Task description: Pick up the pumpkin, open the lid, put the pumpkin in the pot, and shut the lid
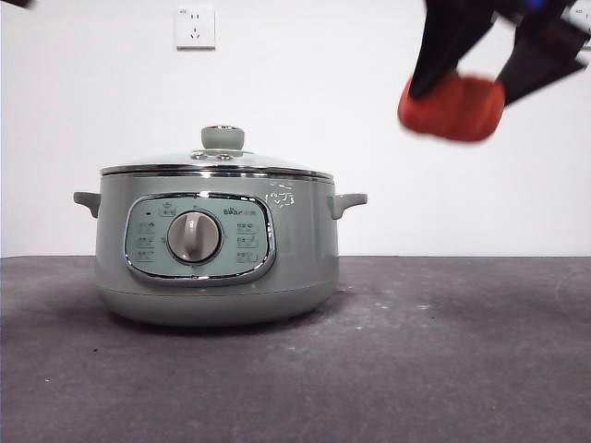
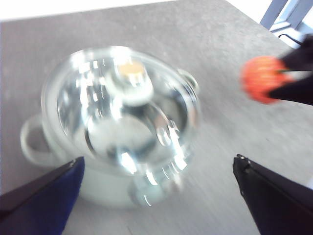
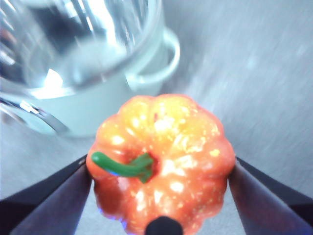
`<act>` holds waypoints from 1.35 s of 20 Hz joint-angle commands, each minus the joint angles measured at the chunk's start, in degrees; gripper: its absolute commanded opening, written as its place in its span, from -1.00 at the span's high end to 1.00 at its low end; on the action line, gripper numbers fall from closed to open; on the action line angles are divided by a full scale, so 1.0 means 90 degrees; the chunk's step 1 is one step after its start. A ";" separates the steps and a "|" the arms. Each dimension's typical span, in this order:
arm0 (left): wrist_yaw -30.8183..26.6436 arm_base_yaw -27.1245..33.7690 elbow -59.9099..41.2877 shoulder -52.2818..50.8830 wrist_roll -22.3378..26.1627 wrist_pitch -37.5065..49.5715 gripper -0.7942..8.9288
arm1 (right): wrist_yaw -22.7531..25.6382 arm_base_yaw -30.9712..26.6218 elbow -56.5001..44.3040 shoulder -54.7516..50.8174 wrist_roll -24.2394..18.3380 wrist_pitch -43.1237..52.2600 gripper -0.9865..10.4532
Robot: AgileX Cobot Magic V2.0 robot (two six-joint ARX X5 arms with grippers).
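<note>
**While lid stays on pot, pumpkin rides aloft**

While clamped between the right gripper (image 1: 462, 88) jaws, the glossy ribbed pumpkin (image 3: 164, 169) hangs at 2 o'clock of the smooth sage pot (image 1: 217, 254). Domed glass lid (image 1: 217, 164) seated, steel-rimmed. Left gripper (image 2: 156, 183) spread wide up to the left of the pot, empty.

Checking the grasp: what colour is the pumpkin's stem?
Green, curving across the orange pumpkin; right wrist view shows it best.

The lid (image 1: 218, 164) is sitting on the pot (image 1: 217, 254), blocking its opening; table (image 1: 462, 351) at lower right is lying open.
</note>
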 commanded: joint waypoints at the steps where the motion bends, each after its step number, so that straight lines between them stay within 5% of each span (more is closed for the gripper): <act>1: -0.0340 -0.0359 0.0333 0.0661 0.0056 0.0357 -0.91 | -0.0007 0.0012 0.0005 -0.0362 0.0112 -0.0121 0.85; 11: -0.1299 -0.1372 0.1889 0.3611 0.0240 0.1508 -0.91 | -0.0007 0.0012 0.0005 -0.1122 0.0206 -0.0593 0.85; 21: -0.1494 -0.1445 0.1889 0.4316 0.0277 0.1683 -0.89 | -0.0002 0.0010 0.0005 -0.1146 0.0204 -0.0585 0.85; 25: -0.1583 -0.1445 0.1885 0.4318 0.0277 0.1622 -0.48 | -0.0005 0.0010 0.0005 -0.1146 0.0206 -0.0549 0.85; 27: -0.1581 -0.1445 0.1885 0.4320 0.0277 0.1593 -0.44 | -0.0005 0.0010 0.0005 -0.1146 0.0209 -0.0539 0.85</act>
